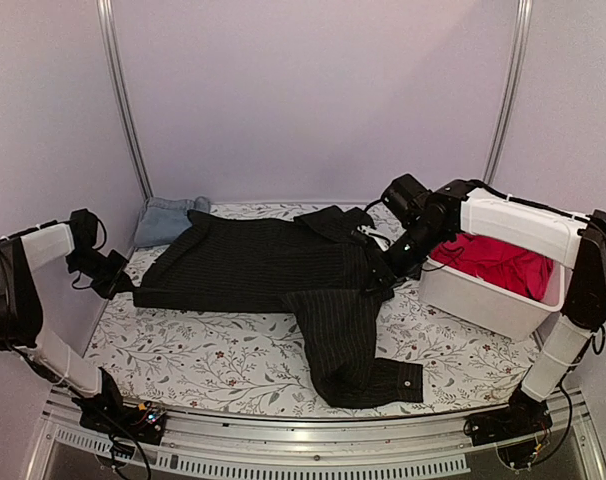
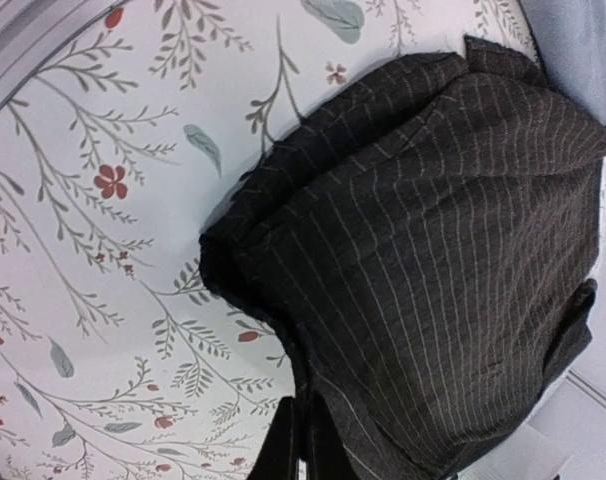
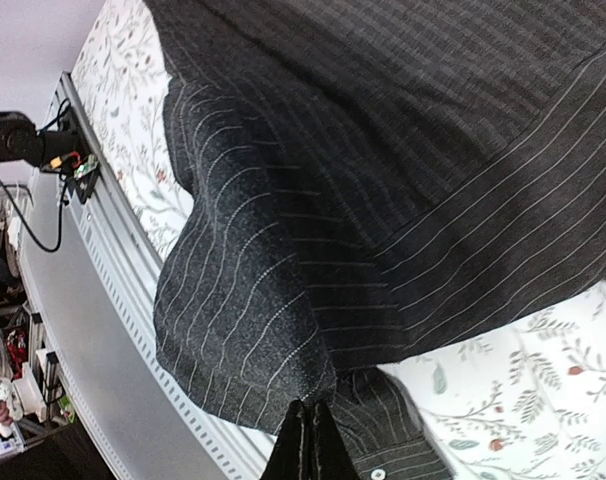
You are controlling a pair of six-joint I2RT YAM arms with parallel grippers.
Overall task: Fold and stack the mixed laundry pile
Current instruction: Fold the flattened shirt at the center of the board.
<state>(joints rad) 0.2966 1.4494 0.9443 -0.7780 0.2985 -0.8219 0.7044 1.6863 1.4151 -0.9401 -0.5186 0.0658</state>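
While the shirt (image 1: 273, 262) lies spread across the surface (image 1: 203, 360), one sleeve trailing toward the near edge, the left tool (image 1: 116, 283) is pinched tight on its left end and the right tool (image 1: 391, 268) is clamped on its right side. A denim piece (image 1: 163, 220) sits at the far left; red cloth (image 1: 503, 262) fills the bin (image 1: 483, 305) on the right.

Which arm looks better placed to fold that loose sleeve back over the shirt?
Probably right: the right gripper pinches the black pinstriped shirt near where the sleeve starts; the left gripper holds the shirt's opposite end, far from the sleeve.
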